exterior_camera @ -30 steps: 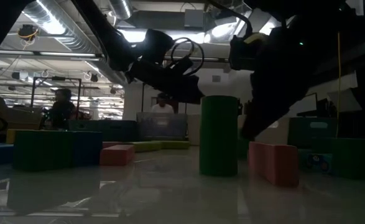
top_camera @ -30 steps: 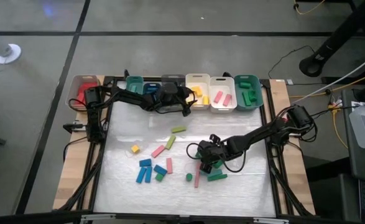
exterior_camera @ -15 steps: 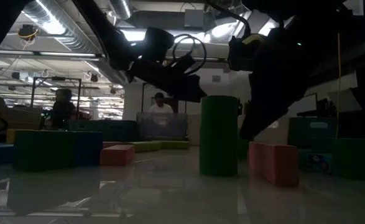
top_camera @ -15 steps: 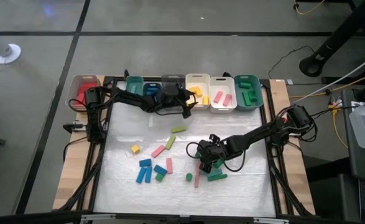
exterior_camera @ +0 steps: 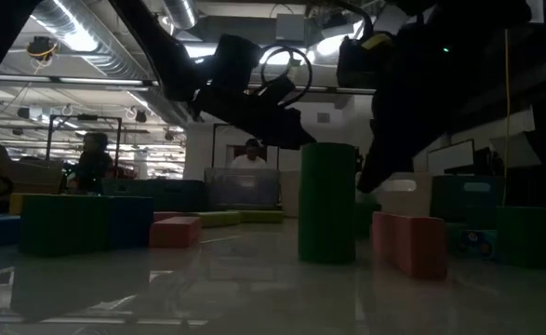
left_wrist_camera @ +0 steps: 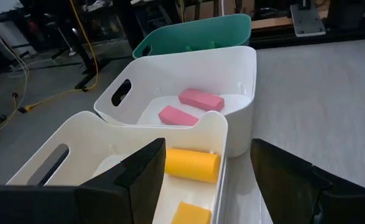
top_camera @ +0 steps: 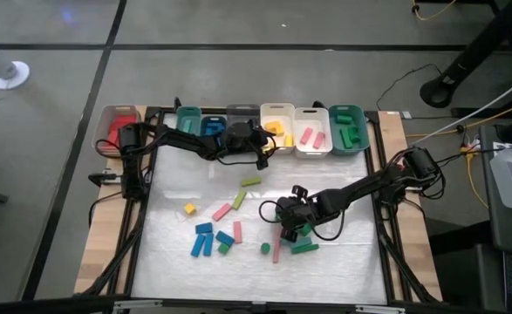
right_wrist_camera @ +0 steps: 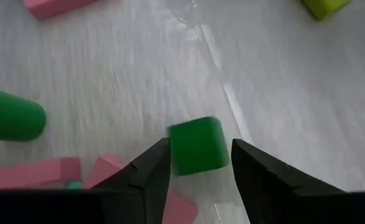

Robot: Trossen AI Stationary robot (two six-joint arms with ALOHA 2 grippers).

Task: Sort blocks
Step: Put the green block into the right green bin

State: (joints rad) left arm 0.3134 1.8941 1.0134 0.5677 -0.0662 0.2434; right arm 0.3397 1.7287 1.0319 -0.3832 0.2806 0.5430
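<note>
Green cube (right_wrist_camera: 196, 145) under open right gripper (right_wrist_camera: 198, 163), hidden overhead; left gripper (left_wrist_camera: 207, 169) apart above yellow bin (left_wrist_camera: 217, 130).

Green cube (right_wrist_camera: 197, 145) between dark fingers (right_wrist_camera: 146, 180); white mat (top_camera: 177, 262); red bin (top_camera: 109, 122), teal bins (top_camera: 188, 113), white bin (left_wrist_camera: 238, 81) with pink blocks (left_wrist_camera: 201, 99), cream bin (left_wrist_camera: 83, 137) with yellow blocks (left_wrist_camera: 191, 165); blue blocks (top_camera: 203, 240), lime bar (top_camera: 250, 182), dark green cylinder (exterior_camera: 327, 202)

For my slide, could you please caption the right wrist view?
Right gripper fingers straddling a small green cube on the white table.
</note>
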